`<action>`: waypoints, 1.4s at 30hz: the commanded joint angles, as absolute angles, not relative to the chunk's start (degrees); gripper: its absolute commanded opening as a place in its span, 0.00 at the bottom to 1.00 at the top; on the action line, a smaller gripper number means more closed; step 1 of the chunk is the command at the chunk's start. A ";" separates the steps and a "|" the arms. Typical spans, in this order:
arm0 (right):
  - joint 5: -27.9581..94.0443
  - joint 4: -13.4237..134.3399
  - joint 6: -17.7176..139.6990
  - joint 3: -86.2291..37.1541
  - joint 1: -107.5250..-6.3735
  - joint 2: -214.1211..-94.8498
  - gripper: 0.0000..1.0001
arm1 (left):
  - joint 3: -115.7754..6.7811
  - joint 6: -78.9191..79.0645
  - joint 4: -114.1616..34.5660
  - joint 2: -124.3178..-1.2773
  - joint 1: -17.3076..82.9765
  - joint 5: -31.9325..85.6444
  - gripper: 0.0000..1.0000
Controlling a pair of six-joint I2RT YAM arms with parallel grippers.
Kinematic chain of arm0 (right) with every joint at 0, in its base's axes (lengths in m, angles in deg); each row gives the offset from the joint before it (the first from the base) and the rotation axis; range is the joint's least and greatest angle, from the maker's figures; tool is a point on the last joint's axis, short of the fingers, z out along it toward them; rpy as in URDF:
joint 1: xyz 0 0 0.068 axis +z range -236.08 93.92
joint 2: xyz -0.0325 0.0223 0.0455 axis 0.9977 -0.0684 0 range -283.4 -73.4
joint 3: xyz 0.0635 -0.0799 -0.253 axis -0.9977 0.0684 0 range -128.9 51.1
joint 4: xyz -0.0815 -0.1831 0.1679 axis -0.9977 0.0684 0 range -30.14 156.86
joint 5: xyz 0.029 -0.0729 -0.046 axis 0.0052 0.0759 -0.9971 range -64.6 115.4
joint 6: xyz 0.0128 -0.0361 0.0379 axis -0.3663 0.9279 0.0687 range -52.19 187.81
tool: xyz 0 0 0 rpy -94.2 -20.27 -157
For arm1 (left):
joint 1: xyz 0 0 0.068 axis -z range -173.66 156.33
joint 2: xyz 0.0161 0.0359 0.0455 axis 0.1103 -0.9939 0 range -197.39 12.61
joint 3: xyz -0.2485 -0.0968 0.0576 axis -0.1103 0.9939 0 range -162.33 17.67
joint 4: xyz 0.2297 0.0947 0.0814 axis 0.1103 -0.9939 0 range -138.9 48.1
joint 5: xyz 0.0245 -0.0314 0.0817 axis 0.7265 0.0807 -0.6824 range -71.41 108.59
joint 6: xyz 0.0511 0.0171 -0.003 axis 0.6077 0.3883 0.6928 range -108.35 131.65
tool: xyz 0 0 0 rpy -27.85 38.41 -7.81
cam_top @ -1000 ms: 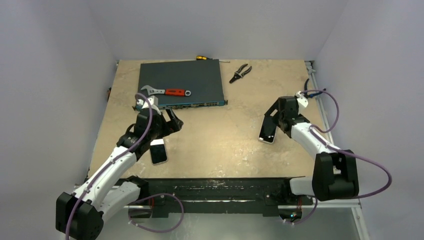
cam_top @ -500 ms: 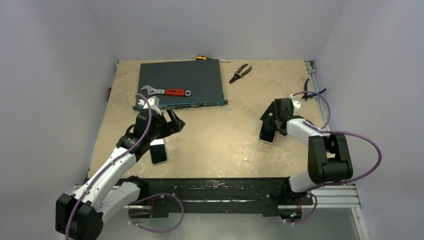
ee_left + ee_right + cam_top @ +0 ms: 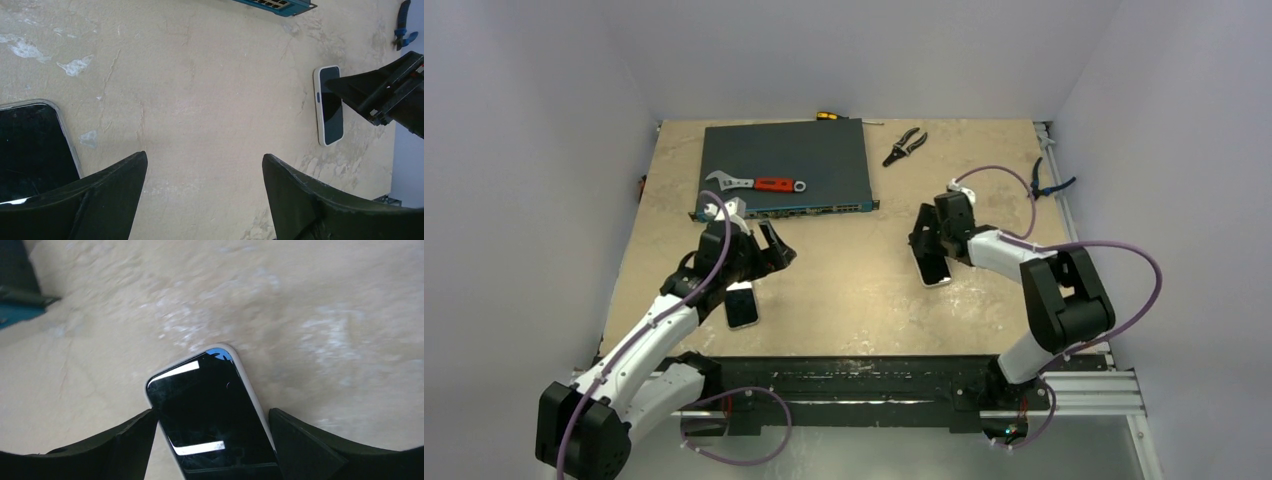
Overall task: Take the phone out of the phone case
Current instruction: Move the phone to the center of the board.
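A dark-screened phone [image 3: 212,405] in a white case [image 3: 247,377] lies flat on the table right of centre [image 3: 932,270]. A blue corner shows at its top edge. My right gripper [image 3: 929,245] is open and low over it. In the right wrist view the right gripper [image 3: 212,411] straddles it: the left fingertip [image 3: 145,422] touches its edge and the right one stands slightly apart. A second dark-screened phone [image 3: 742,303] with a clear rim lies at the left. My left gripper [image 3: 759,255] hangs open beside it. In the left wrist view the left gripper [image 3: 204,156] has only bare table between its fingers.
A dark network switch [image 3: 786,160] sits at the back with a red-handled wrench [image 3: 759,184] on it. Pliers [image 3: 905,146] lie to its right, a screwdriver [image 3: 828,116] behind it, and a blue-handled tool [image 3: 1049,180] by the right edge.
My right gripper has swung left toward the table's middle, and the white-cased phone has moved left with it. The left arm has barely shifted.
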State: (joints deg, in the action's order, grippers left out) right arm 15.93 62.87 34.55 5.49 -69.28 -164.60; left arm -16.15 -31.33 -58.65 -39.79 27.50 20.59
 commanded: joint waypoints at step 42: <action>16.03 66.33 6.63 32.37 -48.81 -124.56 0.73 | -40.81 -19.98 -32.72 -87.77 45.70 20.54 0.53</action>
State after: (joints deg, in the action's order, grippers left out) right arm 16.04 67.81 11.36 30.41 -48.60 -125.50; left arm -35.71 -23.26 -36.27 -83.81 44.64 22.26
